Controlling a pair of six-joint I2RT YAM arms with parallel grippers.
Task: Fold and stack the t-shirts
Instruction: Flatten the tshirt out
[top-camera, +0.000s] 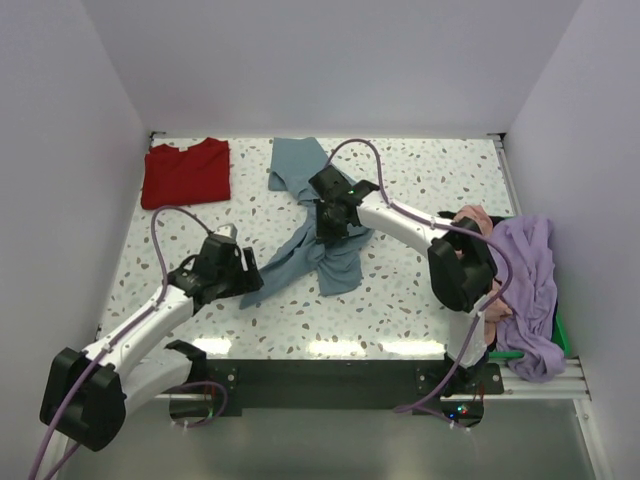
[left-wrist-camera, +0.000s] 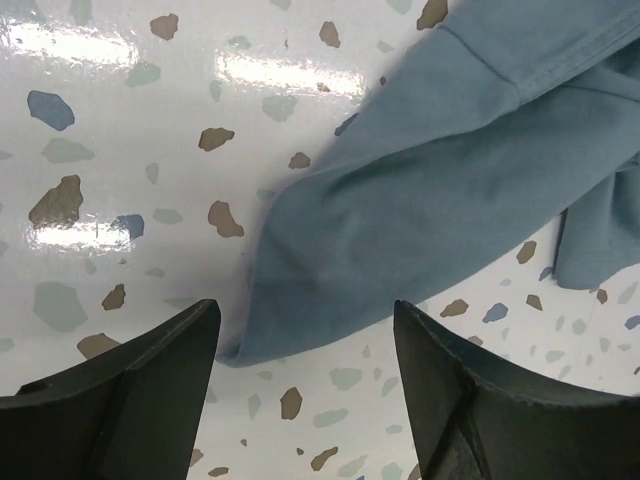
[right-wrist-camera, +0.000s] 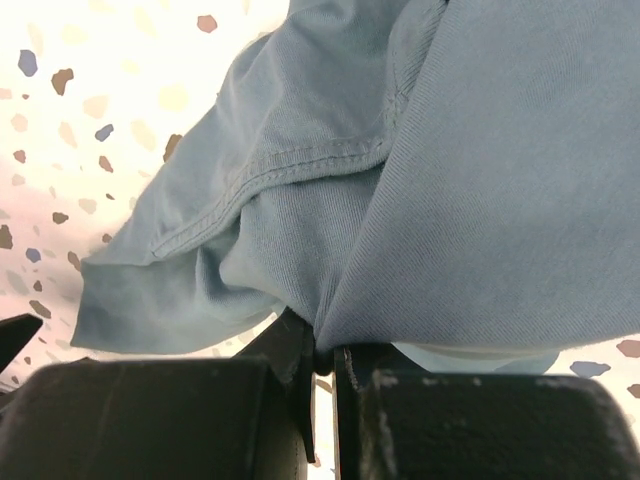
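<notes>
A slate-blue t-shirt (top-camera: 310, 215) lies crumpled across the middle of the table. My right gripper (top-camera: 332, 222) is over its centre, shut on a pinched fold of the blue cloth (right-wrist-camera: 330, 330). My left gripper (top-camera: 250, 275) hovers at the shirt's near-left corner with its fingers (left-wrist-camera: 150, 370) wide apart; that corner (left-wrist-camera: 300, 300) lies just ahead of them, untouched. A folded red t-shirt (top-camera: 186, 171) rests flat at the far left. A lavender t-shirt (top-camera: 528, 285) and a salmon-pink one (top-camera: 478, 222) are heaped at the right edge.
White walls close in the back and both sides of the speckled table (top-camera: 420, 180). A green bin edge (top-camera: 558, 330) shows under the heap on the right. A black rail (top-camera: 320, 375) runs along the near edge between the arm bases.
</notes>
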